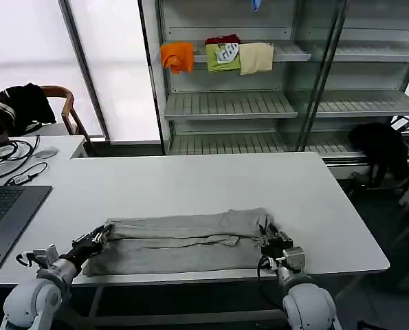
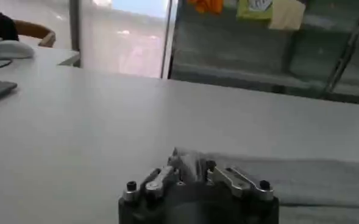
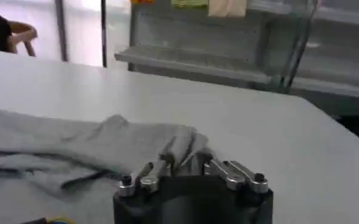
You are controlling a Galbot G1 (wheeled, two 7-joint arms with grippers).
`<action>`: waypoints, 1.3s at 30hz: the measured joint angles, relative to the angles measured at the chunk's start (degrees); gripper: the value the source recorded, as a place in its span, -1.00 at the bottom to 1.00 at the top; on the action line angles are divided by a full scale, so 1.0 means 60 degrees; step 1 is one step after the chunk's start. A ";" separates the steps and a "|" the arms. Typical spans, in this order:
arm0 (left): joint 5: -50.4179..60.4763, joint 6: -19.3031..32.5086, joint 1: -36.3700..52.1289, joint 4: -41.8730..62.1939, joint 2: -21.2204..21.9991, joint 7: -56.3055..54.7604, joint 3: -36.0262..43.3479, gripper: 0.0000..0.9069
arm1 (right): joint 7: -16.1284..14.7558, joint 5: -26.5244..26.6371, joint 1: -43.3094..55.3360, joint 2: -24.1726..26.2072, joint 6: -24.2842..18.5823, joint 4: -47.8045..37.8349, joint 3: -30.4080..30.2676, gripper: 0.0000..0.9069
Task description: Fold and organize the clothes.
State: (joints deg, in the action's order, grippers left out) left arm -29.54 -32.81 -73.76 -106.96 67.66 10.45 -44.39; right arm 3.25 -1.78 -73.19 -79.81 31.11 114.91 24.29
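The clothes, a light grey T-shirt (image 1: pixel 180 240), lie folded into a long strip across the near part of the white table (image 1: pixel 190 182). My left gripper (image 1: pixel 100 237) is at the strip's left end, shut on a bunch of the grey cloth (image 2: pixel 188 159). At the right end my right gripper (image 1: pixel 269 237) is shut on a raised fold of the cloth (image 3: pixel 182 149). From each grip the shirt runs flat along the tabletop (image 2: pixel 313 179) (image 3: pixel 57 143). Its chest print and collar are hidden in the folds.
A laptop (image 1: pixel 1 213), cables (image 1: pixel 8 148) and a mouse (image 1: pixel 45 154) sit at the table's left. Behind, a shelf holds orange (image 1: pixel 177 56), green (image 1: pixel 223 56) and cream (image 1: pixel 256 58) folded garments. A black garment (image 1: pixel 22 106) drapes a chair; the table's front edge (image 1: pixel 190 278) runs just below the shirt.
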 measured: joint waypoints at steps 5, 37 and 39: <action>0.0124 0.0119 -0.0313 -0.0327 0.0174 -0.0305 -0.0144 1.00 | 0.0353 0.0243 -0.0034 -0.0003 -0.0540 0.0162 0.0202 1.00; 0.0755 0.0863 -0.0797 -0.0490 0.0927 -0.0957 0.0473 -1.00 | 0.0961 0.1819 0.0810 0.0038 -0.0698 0.0879 0.0512 1.00; 0.0782 0.0923 -0.0783 -0.0450 0.0930 -0.0939 0.0473 -1.00 | 0.0964 0.1838 0.0830 0.0036 -0.0672 0.0861 0.0498 1.00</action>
State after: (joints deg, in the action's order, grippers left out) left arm -24.85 -27.28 -78.46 -109.66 73.24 4.81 -41.56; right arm 9.04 9.25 -68.21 -79.59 27.08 120.07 27.28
